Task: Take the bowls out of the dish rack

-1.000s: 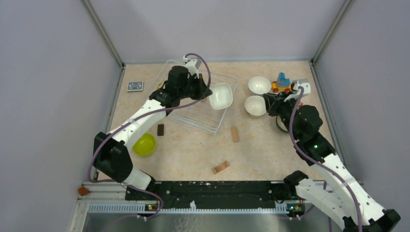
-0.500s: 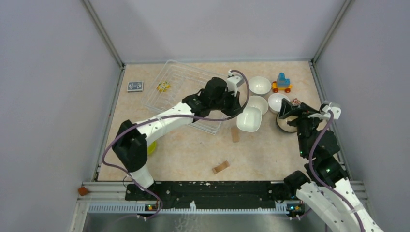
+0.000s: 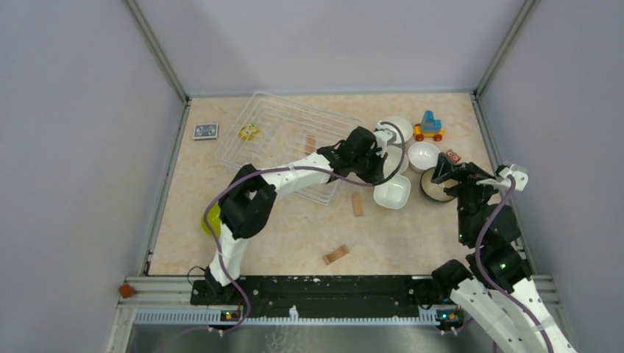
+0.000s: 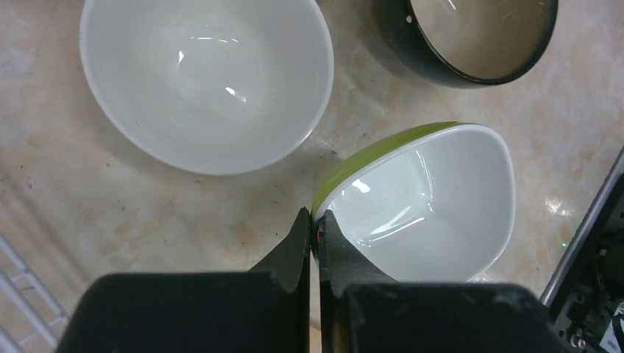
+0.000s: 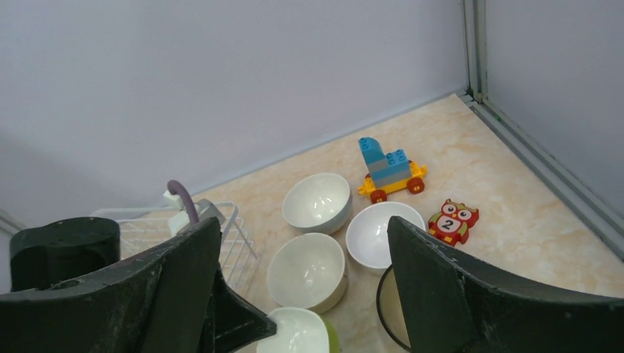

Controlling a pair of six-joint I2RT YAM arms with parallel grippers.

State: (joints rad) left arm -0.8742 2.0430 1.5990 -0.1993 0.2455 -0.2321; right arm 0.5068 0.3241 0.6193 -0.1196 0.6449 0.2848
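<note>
Now the left gripper (image 4: 313, 234) has carried the lime green bowl (image 3: 391, 193) off the dish rack (image 3: 274, 131) to just right of its near corner, jaws pinched shut on the rim. The right gripper (image 3: 450, 170), further right of the rack, has spread wide and holds nothing, above the dark teal bowl (image 3: 433, 191). Beyond are the beige bowl (image 5: 307, 271) and two white bowls (image 5: 316, 202).

The left arm (image 3: 246, 209) is hiding most of a lime green bowl (image 3: 209, 220). The left wrist view's edge is cropping the dark teal bowl (image 4: 478, 33).
</note>
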